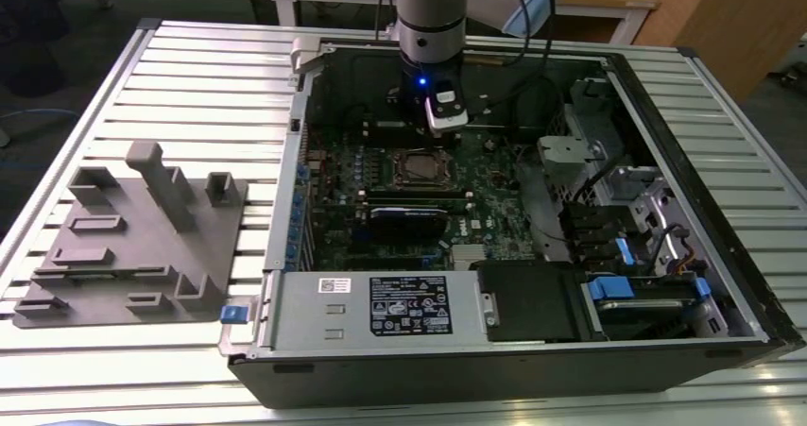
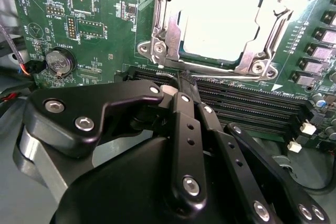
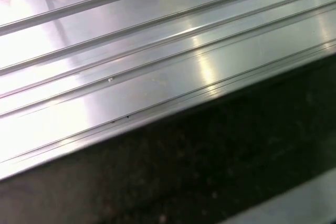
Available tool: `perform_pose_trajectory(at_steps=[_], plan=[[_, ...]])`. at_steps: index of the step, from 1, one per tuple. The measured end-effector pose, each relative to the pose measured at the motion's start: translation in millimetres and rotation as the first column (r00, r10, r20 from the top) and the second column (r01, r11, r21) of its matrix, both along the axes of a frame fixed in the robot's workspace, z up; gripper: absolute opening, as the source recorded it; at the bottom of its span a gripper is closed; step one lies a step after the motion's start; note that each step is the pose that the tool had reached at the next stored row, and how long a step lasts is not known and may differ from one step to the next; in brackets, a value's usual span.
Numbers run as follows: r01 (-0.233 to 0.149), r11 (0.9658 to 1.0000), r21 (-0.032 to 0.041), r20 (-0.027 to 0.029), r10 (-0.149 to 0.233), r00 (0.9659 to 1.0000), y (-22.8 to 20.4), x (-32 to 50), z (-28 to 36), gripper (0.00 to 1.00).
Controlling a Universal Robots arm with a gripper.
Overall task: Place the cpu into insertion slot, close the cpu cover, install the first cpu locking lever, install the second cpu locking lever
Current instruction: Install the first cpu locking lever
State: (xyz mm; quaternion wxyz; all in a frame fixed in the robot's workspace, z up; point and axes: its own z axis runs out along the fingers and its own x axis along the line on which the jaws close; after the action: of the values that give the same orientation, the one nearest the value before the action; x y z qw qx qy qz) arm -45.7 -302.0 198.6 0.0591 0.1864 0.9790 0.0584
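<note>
Fingers (image 2: pixel 185 85) pinched together with nothing between them, tips parked right at the edge of the cover (image 2: pixel 168 30), by the memory slots (image 2: pixel 236 103). My gripper (image 2: pixel 186 80) is down inside the case (image 1: pixel 706 256), just above the slot (image 1: pixel 419 167) on the board (image 2: pixel 105 19). Cpu (image 2: pixel 223 22) already sits in the slot, and the cover is flat down over it, framing the shiny top. Grey fixture (image 1: pixel 132 237) sits on the ribbed table (image 3: pixel 157 51), well apart from me.

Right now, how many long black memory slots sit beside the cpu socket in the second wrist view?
4, as far as shows: parallel memory slots run side by side just past the cpu cover, between it and the gripper. The gripper hides their near ends, so another could be covered.
</note>
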Motion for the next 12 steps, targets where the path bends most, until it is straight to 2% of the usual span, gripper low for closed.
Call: perform_pose_trajectory(at_steps=[12], plan=[[0.0,1.0,-0.0029,0.0025,0.0,1.0,-0.2,0.7,-0.6,0.11]])
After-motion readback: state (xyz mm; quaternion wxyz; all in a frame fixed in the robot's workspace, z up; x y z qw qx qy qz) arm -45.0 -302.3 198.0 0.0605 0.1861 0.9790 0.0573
